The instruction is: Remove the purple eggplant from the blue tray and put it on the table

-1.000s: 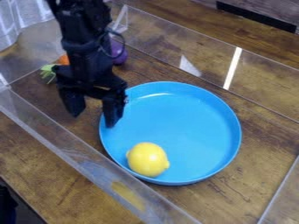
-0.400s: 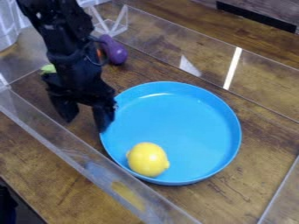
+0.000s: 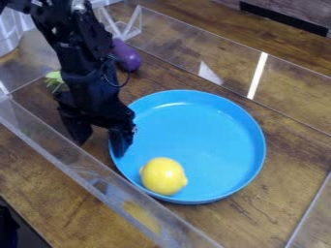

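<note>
At ten o'clock: black gripper [image 3: 99, 147], jaws spread, released
One o'clock from gripper: purple eggplant [image 3: 126, 55] lay on table [image 3: 200, 48]

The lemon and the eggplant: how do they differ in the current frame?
The yellow lemon lies in the blue tray; the purple eggplant is on the table, outside it. The lemon is bright yellow, the eggplant dark purple. The lemon is in full view, while the eggplant sits partly behind the gripper. Neither is held.
</note>
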Robot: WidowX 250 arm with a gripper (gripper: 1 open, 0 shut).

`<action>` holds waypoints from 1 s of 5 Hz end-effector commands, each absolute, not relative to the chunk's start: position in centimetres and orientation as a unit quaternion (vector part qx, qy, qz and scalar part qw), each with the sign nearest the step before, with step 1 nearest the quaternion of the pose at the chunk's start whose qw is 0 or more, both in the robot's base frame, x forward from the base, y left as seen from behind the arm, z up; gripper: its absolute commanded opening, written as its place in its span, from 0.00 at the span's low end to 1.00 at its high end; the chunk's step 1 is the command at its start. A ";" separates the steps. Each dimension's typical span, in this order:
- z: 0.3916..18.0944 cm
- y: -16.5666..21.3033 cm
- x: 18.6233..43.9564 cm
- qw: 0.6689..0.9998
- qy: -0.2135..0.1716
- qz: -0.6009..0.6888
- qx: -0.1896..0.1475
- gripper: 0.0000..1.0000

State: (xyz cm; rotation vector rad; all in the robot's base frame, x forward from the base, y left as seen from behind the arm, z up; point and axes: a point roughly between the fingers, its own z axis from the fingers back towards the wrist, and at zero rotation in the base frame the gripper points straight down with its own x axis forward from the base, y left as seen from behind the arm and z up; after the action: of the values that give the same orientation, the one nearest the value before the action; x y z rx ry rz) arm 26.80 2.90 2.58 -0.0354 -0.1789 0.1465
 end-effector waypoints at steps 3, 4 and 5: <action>3.6 3.5 27.6 0.988 -0.102 0.118 0.005 1.00; 5.8 4.0 27.3 0.990 -0.114 0.083 -0.006 1.00; 7.4 5.2 28.6 0.989 -0.130 0.071 -0.017 1.00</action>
State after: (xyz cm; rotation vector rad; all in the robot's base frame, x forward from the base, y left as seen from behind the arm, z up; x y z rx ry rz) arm 27.83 4.77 5.89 -0.0416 -0.2096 0.1419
